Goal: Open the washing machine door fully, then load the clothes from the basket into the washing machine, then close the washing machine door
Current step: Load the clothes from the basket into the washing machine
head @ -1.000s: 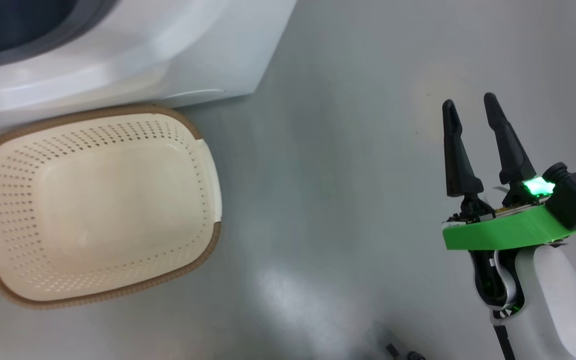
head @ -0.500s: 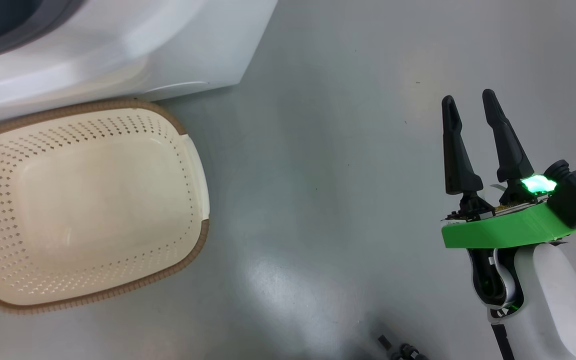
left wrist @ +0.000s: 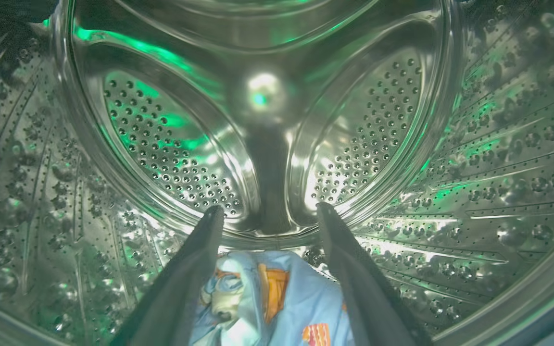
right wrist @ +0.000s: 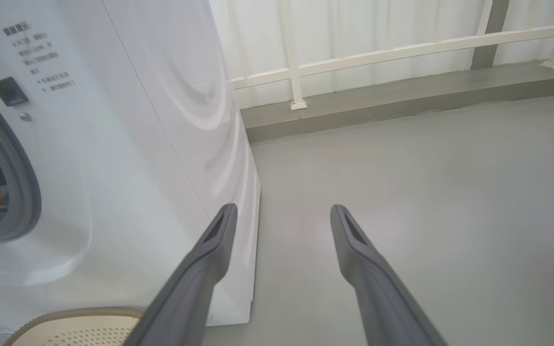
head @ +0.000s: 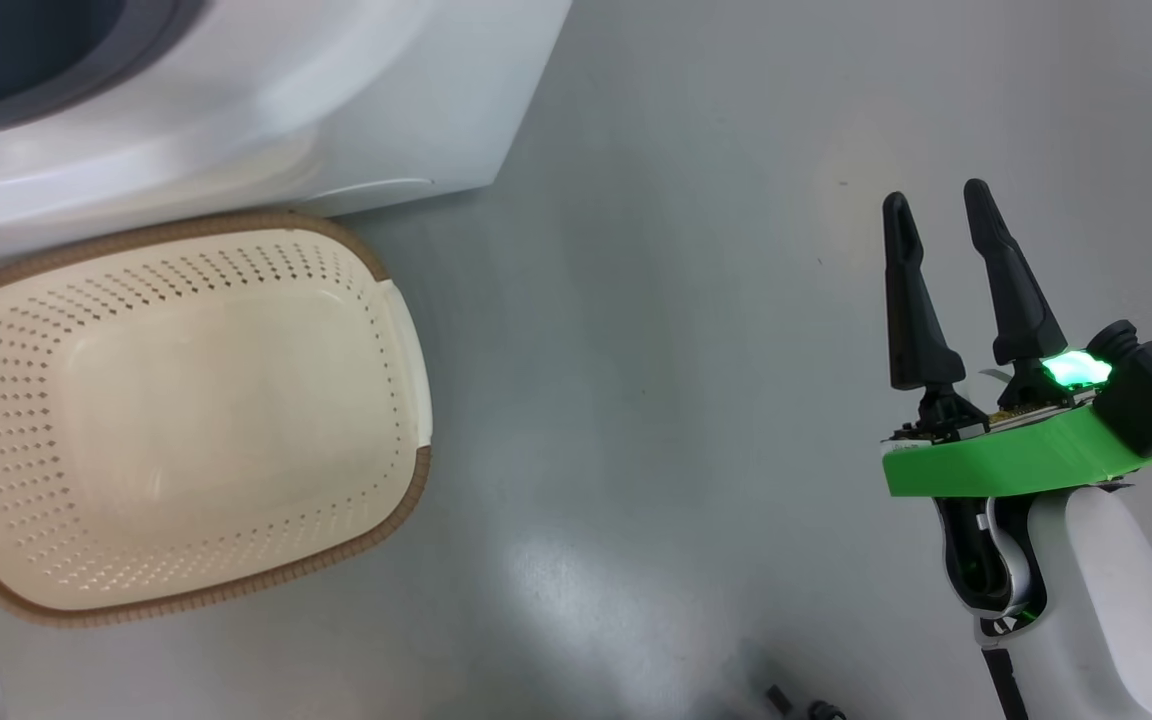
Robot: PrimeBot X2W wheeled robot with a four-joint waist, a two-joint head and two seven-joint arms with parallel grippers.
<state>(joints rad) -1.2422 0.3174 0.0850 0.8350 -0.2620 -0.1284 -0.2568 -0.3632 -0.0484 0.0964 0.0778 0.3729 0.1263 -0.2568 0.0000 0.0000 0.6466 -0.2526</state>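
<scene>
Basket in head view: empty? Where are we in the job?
Done: the basket is empty and the clothes lie in the washing machine drum. In hand: the left gripper sits inside the drum, open above the clothes, holding nothing; the right gripper hovers open over the floor. Left: pull the arm out, close the door.

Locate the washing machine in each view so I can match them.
Head view: washing machine, top left, above the basket.
Left wrist view: inside its drum, clothes at bottom centre.
Right wrist view: left half, white front and side.
Shared landmark: the basket's brown rim, head and right wrist views.
</scene>
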